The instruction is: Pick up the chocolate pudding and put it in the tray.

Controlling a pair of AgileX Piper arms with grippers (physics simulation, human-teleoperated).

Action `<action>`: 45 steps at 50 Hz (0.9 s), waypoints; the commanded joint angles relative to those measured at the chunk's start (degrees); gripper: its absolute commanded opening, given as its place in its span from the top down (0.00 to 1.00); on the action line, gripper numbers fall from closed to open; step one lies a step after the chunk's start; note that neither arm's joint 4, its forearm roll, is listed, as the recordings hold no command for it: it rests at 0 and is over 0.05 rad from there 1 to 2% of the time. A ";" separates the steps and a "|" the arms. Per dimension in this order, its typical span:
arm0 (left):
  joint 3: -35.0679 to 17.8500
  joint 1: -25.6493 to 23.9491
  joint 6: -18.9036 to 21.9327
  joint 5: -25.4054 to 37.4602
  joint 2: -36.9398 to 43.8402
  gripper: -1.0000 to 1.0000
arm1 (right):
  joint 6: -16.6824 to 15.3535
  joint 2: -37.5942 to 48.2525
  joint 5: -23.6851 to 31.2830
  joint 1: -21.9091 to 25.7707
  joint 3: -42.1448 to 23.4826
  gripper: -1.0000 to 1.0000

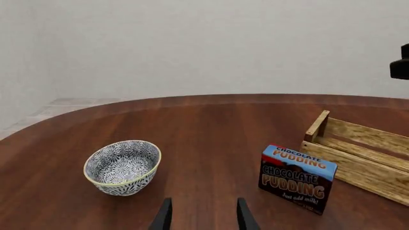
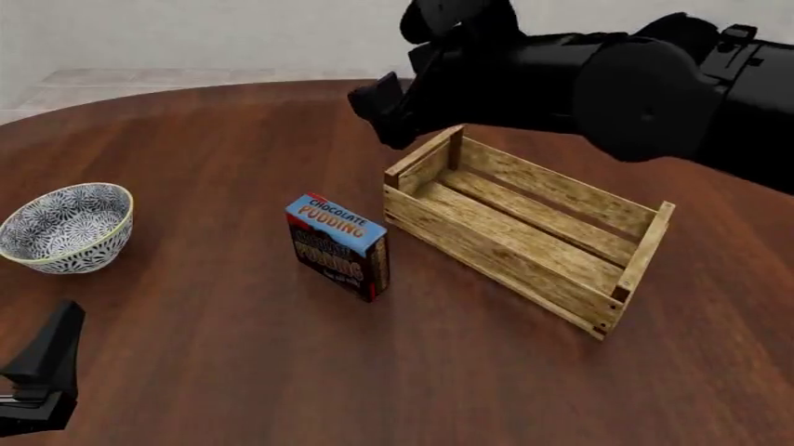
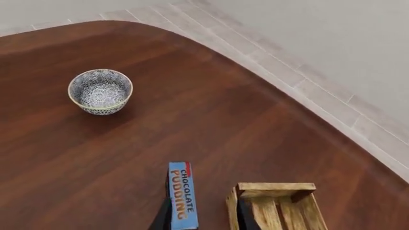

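Chocolate pudding [image 2: 337, 245] upright beside tray [image 2: 527, 232], ungrasped; my right gripper [image 3: 202, 215] hovers spread, probably overhead; descend next.

A round-edged table [image 2: 223, 372] of dark reddish-brown wood is shown under even light. A pale tiled floor [image 3: 332, 91] is seen beyond it, and a plain, apparently off-white wall [image 1: 211, 43].

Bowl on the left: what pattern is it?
Black-and-white net-like pattern on the bowl, with a pale yellow rim; clearest in the left wrist view.

Front high, oblique; 2 wrists closer (all share bowl [image 2: 65, 226]).
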 commanded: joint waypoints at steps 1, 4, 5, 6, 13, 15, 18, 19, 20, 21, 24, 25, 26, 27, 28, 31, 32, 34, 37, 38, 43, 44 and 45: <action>0.00 -0.01 0.00 0.00 0.00 0.00 | -0.11 1.35 -0.26 2.25 0.25 0.00; 0.00 -0.01 -0.01 0.00 0.01 0.00 | 0.04 1.59 -0.43 2.48 0.44 0.00; 0.00 -0.01 0.00 0.00 0.00 0.00 | 0.03 1.61 -0.59 2.37 0.51 0.00; 0.00 0.00 0.01 0.00 0.00 0.00 | 0.24 1.76 -0.53 2.63 0.50 0.00; 0.00 0.00 -0.01 0.00 0.00 0.00 | 0.86 3.12 -1.45 2.62 1.09 0.00; 0.00 -0.01 0.01 0.00 0.00 0.00 | 0.71 3.42 -1.58 2.57 1.10 0.00; 0.00 -0.01 0.00 0.00 0.01 0.00 | 0.70 3.75 -1.67 2.21 1.00 0.00; 0.00 0.00 0.00 0.00 -0.02 0.00 | 0.84 3.97 -1.73 2.28 1.01 0.00; 0.00 0.00 0.00 0.00 0.01 0.00 | 0.80 4.15 -1.89 2.08 1.12 0.00; 0.00 0.01 0.00 0.00 0.00 0.00 | 0.91 4.29 -1.99 2.04 1.16 0.00; 0.00 0.00 -0.01 0.00 0.00 0.00 | 0.91 4.81 -2.45 2.11 1.63 0.00; 0.00 0.01 -0.01 0.00 0.00 0.00 | 1.06 5.00 -2.53 2.07 1.67 0.00; 0.00 0.00 -0.01 0.00 0.00 0.00 | 1.00 5.15 -2.66 2.13 1.82 0.00; 0.00 -0.01 0.00 0.00 0.01 0.00 | 0.94 5.28 -2.87 2.17 2.02 0.00; 0.00 -0.01 -0.01 0.00 0.00 0.00 | 1.00 5.40 -2.91 2.24 2.05 0.00; 0.00 0.01 0.01 0.00 0.00 0.00 | 1.17 5.77 -3.16 2.40 2.37 0.00; 0.00 0.00 -0.01 0.00 0.00 0.00 | 0.99 5.90 -3.38 2.27 2.64 0.00; 0.00 -0.01 -0.01 0.00 0.00 0.00 | 0.94 6.28 -3.56 2.50 3.01 0.00; 0.00 0.00 -0.01 0.00 0.01 0.00 | 1.56 6.69 -3.45 2.72 3.09 0.00; 0.00 0.00 0.01 0.00 0.00 0.00 | 2.12 6.99 -3.22 2.84 3.00 0.00; 0.00 0.00 0.00 0.00 0.00 0.00 | 2.21 7.59 -3.85 2.61 3.68 0.00; 0.00 -0.01 0.00 0.00 0.00 0.00 | 2.06 7.71 -4.01 2.44 3.82 0.00; 0.00 -0.01 0.00 0.00 0.01 0.00 | 2.41 7.91 -3.89 2.68 3.83 0.00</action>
